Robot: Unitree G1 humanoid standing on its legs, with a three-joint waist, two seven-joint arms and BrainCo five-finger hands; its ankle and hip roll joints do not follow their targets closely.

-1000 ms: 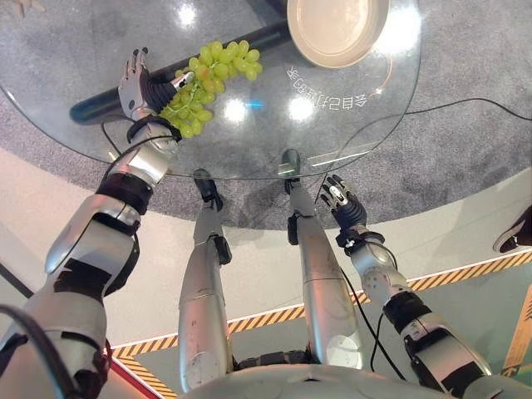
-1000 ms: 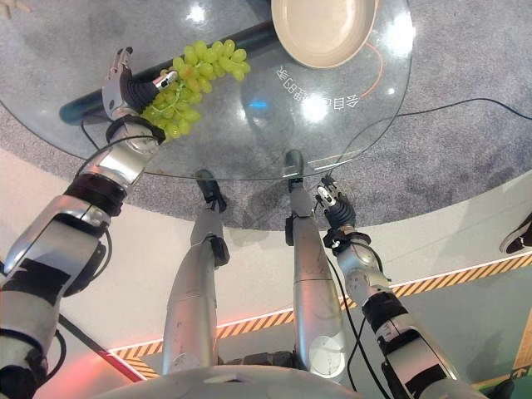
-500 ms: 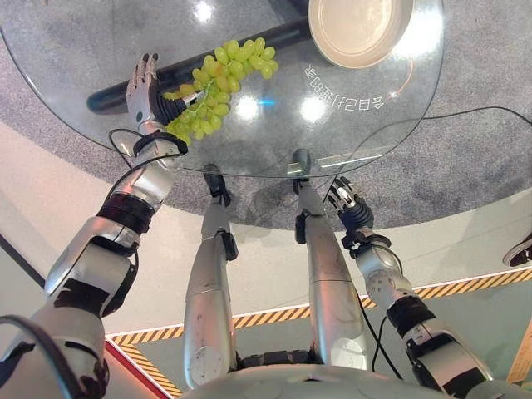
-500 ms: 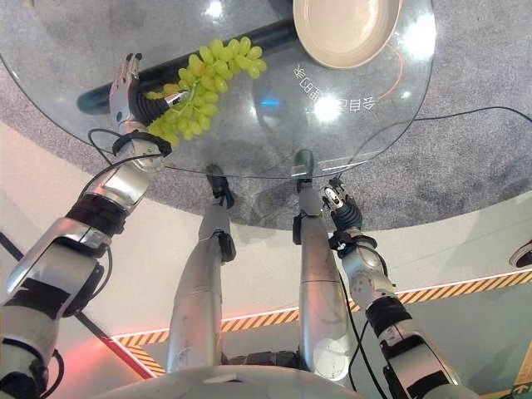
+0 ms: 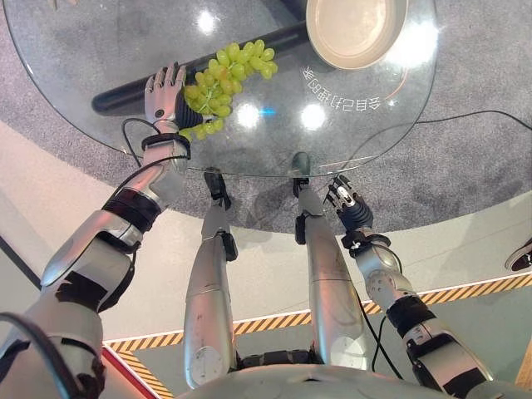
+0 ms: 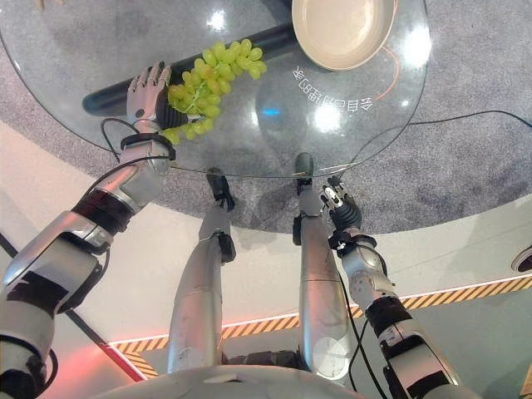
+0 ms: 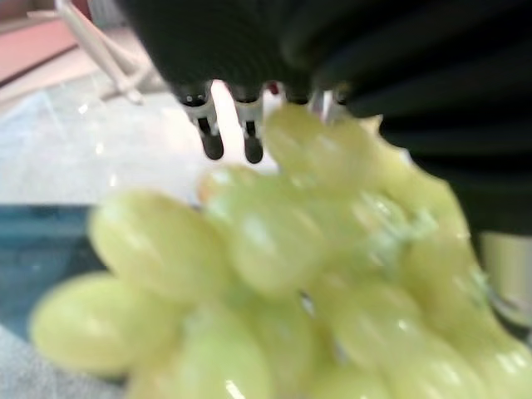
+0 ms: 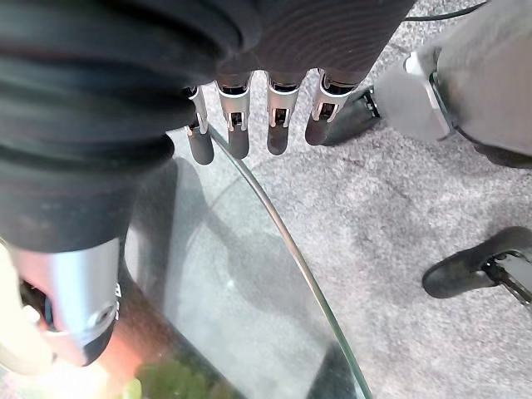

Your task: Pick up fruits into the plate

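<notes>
Over the last second the left hand (image 5: 164,90) has rotated from beside the bunch of pale green grapes (image 5: 220,73) to lie palm down against its left side, fingers fairly straight beside the fruit rather than clamped. The grapes rest on the round clear glass table (image 5: 100,41), with the cream round plate (image 5: 356,29) well apart at two o'clock. A loose grasp could let the bunch drag or shed berries. The near table edge lies just behind the wrist; bare glass runs toward the plate. The right hand (image 5: 349,203) hangs relaxed below the rim.

Ceiling glare on glass; grapes (image 7: 274,274) blurred
</notes>
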